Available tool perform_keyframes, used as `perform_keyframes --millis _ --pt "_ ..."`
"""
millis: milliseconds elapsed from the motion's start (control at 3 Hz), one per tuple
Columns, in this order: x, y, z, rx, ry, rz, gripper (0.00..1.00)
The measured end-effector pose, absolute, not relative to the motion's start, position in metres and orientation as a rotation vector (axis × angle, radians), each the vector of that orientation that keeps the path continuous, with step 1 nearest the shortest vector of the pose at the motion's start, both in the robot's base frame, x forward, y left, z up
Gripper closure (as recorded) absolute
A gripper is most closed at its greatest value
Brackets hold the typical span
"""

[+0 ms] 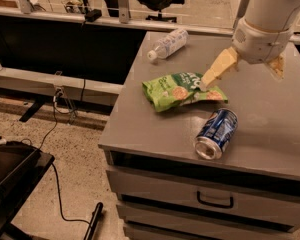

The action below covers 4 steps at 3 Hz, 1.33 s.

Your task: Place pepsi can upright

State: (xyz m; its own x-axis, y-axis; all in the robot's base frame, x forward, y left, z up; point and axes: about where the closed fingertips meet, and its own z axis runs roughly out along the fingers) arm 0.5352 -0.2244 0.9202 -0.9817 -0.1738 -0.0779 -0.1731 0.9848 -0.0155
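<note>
Gripper (242, 79) spread wide, empty; pepsi can (216, 133) lying

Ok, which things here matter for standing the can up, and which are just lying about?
Job in hand: pepsi can, on its side near the front edge of the grey cabinet; gripper, open, hovering behind the can, apart from it.

Lying about: green snack bag, flat in the middle; clear plastic bottle, on its side at the back.
</note>
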Motion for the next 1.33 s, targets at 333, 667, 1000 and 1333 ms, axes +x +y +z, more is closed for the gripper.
perform_keyframes --millis 333,667,1000,1333 --pt "0.543 -0.224 0.921 -0.134 3.029 -0.002 0.0" --pt "0.549 -0.222 0.921 -0.14 3.01 0.016 0.0" --pt "0.54 -0.226 0.916 -0.096 3.04 0.073 0.0" --pt "0.522 -0.227 0.917 -0.016 3.064 0.039 0.0"
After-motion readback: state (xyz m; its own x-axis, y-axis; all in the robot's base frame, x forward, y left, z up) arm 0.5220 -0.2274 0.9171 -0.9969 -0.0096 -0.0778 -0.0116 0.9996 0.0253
